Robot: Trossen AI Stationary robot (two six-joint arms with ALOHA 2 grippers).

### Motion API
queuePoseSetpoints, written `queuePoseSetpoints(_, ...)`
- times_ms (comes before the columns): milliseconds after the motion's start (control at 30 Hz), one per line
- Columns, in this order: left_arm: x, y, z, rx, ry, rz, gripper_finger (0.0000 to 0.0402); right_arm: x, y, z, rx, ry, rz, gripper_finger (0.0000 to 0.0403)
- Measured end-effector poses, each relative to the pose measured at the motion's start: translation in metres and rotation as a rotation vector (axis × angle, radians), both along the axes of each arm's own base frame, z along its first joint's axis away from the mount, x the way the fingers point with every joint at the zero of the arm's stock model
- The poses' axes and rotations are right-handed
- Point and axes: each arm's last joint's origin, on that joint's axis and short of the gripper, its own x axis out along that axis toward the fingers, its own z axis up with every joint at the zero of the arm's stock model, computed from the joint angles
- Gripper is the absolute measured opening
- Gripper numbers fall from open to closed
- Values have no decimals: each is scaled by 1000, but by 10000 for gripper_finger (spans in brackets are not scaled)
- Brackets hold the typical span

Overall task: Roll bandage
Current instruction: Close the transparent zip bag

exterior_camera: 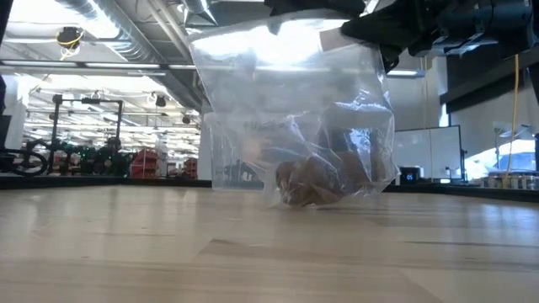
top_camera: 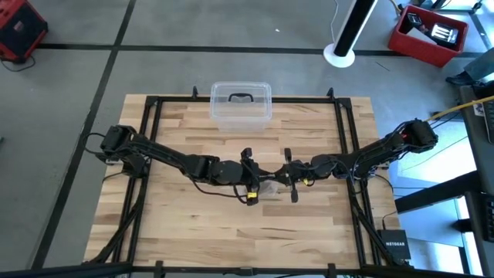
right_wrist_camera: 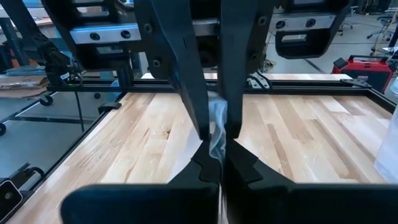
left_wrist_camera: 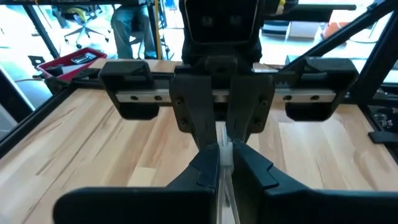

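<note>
A crinkled clear plastic bag [exterior_camera: 295,126] hangs over the middle of the table, and a bunched dull brown bandage [exterior_camera: 316,181] lies in its bottom. The bag's lower end [exterior_camera: 324,200] reaches down to the table top. My left gripper [top_camera: 255,179] and my right gripper [top_camera: 290,176] face each other fingertip to fingertip. Both are shut on the bag's top. In the left wrist view my left gripper [left_wrist_camera: 221,158] meets the right arm's fingers [left_wrist_camera: 199,118] head-on. My left gripper pinches the bag's top edge [left_wrist_camera: 225,152] between its two fingers, coming nearly level from the table's left. The thin plastic stands edge-on between the fingertips, and the bag hangs below them. My right gripper pinches a crumpled bit of the bag's top [right_wrist_camera: 217,127] between its two fingers, coming level from the table's right. The plastic bunches just ahead of its fingertips, and the bag hangs below.
A clear plastic box [top_camera: 241,106] with a dark handle stands at the table's far edge, behind the grippers. A black frame [top_camera: 150,139] runs around the wooden table top. Bare wood lies toward the near edge.
</note>
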Motion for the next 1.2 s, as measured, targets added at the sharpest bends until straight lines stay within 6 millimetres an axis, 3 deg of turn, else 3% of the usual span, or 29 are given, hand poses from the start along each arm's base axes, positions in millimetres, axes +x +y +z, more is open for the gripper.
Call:
queuePoseSetpoints(633, -12, -12, -1, 34, 85, 24, 23, 0, 1, 2, 12, -18, 17, 1)
queuePoseSetpoints(1067, -15, -16, -5, 63, 119, 15, 25, 0, 1, 2, 83, -10, 17, 23)
queuePoseSetpoints(1200, -15, -17, -5, 65, 120, 14, 20, -2, 1, 4, 90, -11, 49, 46)
